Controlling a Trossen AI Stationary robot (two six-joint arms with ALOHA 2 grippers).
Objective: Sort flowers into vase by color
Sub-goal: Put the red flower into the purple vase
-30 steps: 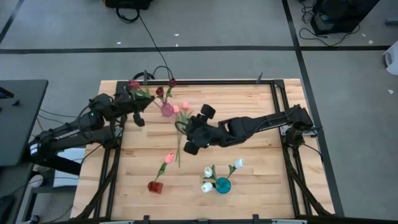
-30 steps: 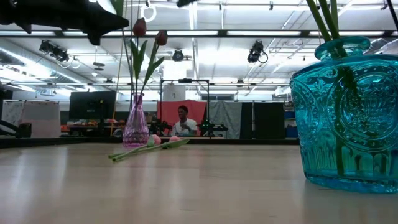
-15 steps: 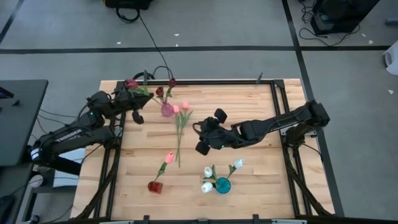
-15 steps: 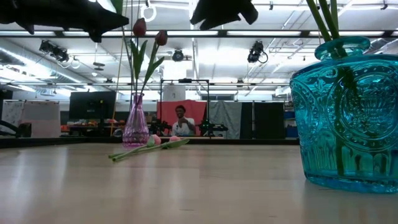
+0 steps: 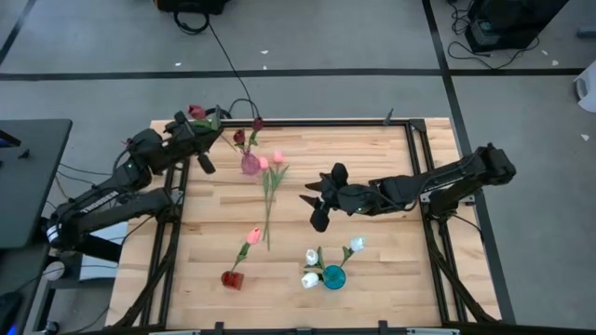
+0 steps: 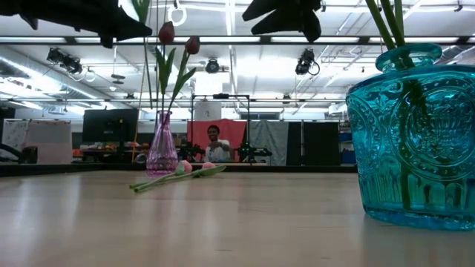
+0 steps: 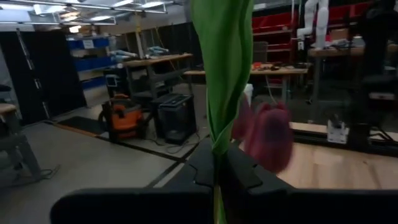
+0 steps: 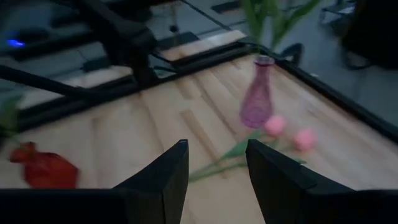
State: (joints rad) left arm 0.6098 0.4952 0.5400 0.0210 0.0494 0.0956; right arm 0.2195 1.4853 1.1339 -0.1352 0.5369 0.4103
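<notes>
The wooden counter (image 5: 372, 158) carries three vases. A second ago the right arm reached over the middle of it, above the two loose pink tulips (image 5: 270, 186); it has now drawn back toward its own side, and the right gripper (image 5: 321, 197) hangs clear of them with its jaws parted and empty. Those two pink flowers were already lying there, not yet sorted. They lie flat just beside the purple vase (image 5: 250, 164), buds at the far end near that vase, stems running lengthwise toward the near edge. The left arm has lifted and swung outward to the far left corner, where the left gripper (image 5: 200, 140) has its jaws clamped on the stem of a maroon tulip (image 5: 196, 112), bud pointing out past the frame, stem leading back to the jaws. Its likely home is the purple vase, which already holds two maroon flowers standing upright. The teal vase (image 5: 333, 276) near the front holds the white tulips (image 5: 310, 278); the red vase (image 5: 232, 278) holds a single pink tulip (image 5: 253, 235), leaning.
</notes>
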